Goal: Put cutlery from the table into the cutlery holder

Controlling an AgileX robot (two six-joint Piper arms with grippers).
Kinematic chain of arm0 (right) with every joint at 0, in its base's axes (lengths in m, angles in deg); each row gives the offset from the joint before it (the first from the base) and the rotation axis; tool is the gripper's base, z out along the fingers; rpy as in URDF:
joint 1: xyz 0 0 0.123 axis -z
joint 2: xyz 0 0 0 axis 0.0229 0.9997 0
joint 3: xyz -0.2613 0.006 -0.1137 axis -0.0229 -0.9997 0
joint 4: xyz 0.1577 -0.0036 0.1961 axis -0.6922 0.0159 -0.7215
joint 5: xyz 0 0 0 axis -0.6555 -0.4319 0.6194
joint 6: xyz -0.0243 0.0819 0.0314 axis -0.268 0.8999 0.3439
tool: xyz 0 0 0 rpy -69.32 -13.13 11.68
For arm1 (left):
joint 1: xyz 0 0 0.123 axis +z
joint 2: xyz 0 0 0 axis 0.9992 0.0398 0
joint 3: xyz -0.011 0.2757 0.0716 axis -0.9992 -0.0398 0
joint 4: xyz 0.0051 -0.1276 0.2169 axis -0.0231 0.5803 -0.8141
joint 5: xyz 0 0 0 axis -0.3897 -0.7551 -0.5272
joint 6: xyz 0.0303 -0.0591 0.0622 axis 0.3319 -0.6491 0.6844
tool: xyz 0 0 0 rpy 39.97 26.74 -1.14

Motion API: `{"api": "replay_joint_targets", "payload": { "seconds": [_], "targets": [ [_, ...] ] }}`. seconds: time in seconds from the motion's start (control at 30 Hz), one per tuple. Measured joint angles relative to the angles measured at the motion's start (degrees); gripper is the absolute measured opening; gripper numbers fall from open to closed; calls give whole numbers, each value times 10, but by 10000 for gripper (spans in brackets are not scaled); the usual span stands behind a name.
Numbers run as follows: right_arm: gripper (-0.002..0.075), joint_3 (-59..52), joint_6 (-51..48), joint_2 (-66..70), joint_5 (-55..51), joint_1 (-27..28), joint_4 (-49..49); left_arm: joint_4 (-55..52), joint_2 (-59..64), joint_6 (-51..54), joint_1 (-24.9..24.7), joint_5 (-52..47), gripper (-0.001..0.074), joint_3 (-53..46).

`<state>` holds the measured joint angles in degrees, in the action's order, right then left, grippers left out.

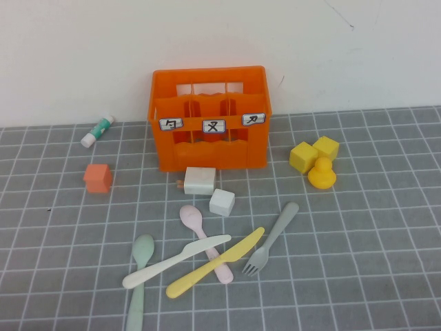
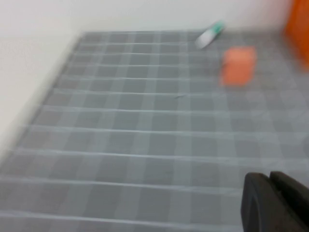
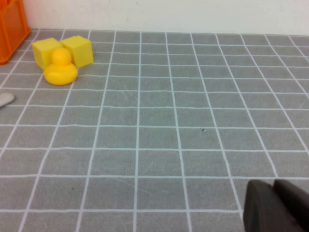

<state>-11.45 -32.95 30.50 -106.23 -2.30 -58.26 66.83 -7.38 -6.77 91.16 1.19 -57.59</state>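
Observation:
The orange cutlery holder (image 1: 210, 117) stands at the back of the table (image 1: 358, 276), its three white labels facing me. In front of it lies the cutlery: a mint-green spoon (image 1: 141, 276), a pink spoon (image 1: 200, 234), a white knife (image 1: 176, 261) and a yellow knife (image 1: 213, 263) crossing the pink spoon, and a grey fork (image 1: 272, 238). Neither arm shows in the high view. My left gripper (image 2: 269, 176) is shut and empty over bare tiles left of the holder (image 2: 299, 24). My right gripper (image 3: 273, 183) is shut and empty over bare tiles to the right; the fork's handle tip (image 3: 5, 99) lies far from it.
Two white blocks (image 1: 200, 181) (image 1: 222, 202) sit just in front of the holder. An orange cube (image 1: 98, 177) and a white-and-green tube (image 1: 97, 130) lie to the left. Two yellow blocks (image 1: 313, 153) and a yellow duck (image 1: 321, 172) sit to the right. A white wall stands behind.

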Motion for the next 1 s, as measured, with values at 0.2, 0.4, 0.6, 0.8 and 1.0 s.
{"api": "replay_joint_targets", "payload": {
  "seconds": [0.2,0.4,0.6,0.8,1.0],
  "targets": [
    [29,0,0,0,0,0,0,349,0,-134,0,73,-1,-3],
    [30,0,0,0,0,0,0,495,0,-160,0,150,-1,-3],
    [29,0,0,0,0,0,0,534,0,-161,0,164,-1,-3],
    [30,0,0,0,0,0,0,546,0,-133,0,160,-1,-3],
    [30,0,0,0,0,0,0,475,35,87,0,-28,-1,126]
  ]
}}
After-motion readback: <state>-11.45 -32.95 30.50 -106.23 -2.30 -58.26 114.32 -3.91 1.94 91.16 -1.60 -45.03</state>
